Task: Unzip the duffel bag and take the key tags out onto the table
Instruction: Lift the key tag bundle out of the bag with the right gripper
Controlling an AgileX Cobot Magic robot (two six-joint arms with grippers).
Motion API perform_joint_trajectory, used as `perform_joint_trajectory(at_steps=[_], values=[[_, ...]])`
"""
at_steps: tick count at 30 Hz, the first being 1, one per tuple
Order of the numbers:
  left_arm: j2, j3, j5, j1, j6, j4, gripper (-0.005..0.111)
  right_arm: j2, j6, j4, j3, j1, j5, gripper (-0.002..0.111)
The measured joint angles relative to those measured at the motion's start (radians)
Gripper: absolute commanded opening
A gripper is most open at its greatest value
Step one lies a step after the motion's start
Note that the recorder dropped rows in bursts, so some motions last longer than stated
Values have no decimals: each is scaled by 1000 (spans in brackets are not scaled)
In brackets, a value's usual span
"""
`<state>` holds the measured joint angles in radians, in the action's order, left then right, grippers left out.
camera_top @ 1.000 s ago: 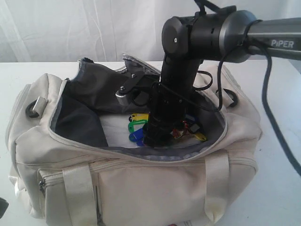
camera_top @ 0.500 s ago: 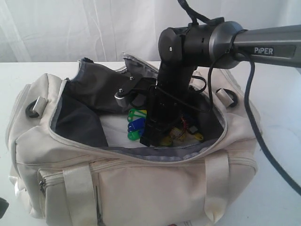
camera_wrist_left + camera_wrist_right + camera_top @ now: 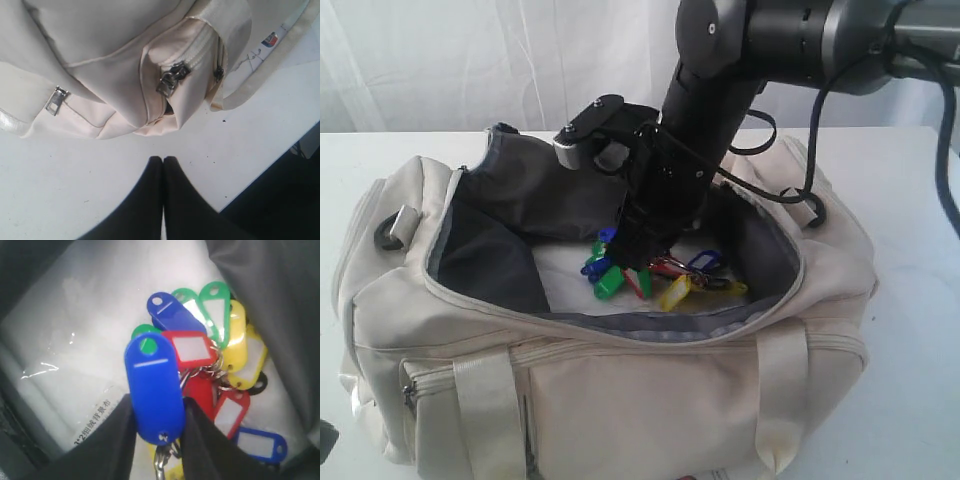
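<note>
The cream duffel bag (image 3: pixel 620 400) lies unzipped on the white table (image 3: pixel 910 300), its dark grey lining showing. My right gripper (image 3: pixel 635 255) reaches down into the opening. It is shut on a blue key tag (image 3: pixel 152 385), which sits between the two black fingers (image 3: pixel 115 440). The rest of the key tags (image 3: pixel 220 355), green, yellow, red and blue on metal rings, hang and trail from it just above the bag's floor (image 3: pixel 665 285). My left gripper (image 3: pixel 163 159) is shut and empty over the table (image 3: pixel 75 190), beside the bag's end pocket.
A clear plastic packet with printed text (image 3: pixel 65 370) lies on the bag's floor under the tags. A grey zipper pull (image 3: pixel 172 80) and a white paper hang tag (image 3: pixel 270 40) show at the bag's end. The table's edge (image 3: pixel 280 160) runs close to the left gripper.
The right gripper has closed on the blue key tag and risen, lifting the bunch partly off the bag's floor. The left gripper has not moved.
</note>
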<state>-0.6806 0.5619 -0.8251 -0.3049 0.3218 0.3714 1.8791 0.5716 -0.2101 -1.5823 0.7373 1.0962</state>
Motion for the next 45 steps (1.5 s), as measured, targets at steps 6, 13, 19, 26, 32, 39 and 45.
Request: perform_joint_trajectory(at_steps=[6, 13, 19, 26, 32, 39, 45], values=[[0, 0, 0, 0, 0, 0, 0, -22, -4, -19, 0, 0, -7, 0], [0, 0, 0, 0, 0, 0, 0, -84, -39, -53, -23, 0, -43, 0], [0, 0, 0, 0, 0, 0, 0, -130, -55, -98, -80, 0, -78, 0], [0, 0, 0, 0, 0, 0, 0, -196, -74, -104, -94, 0, -88, 0], [0, 0, 0, 0, 0, 0, 0, -291, -87, -78, -94, 0, -57, 0], [0, 0, 0, 0, 0, 0, 0, -432, -206, 79, -96, 0, 73, 0], [0, 0, 0, 0, 0, 0, 0, -541, -279, 118, -94, 0, 125, 0]])
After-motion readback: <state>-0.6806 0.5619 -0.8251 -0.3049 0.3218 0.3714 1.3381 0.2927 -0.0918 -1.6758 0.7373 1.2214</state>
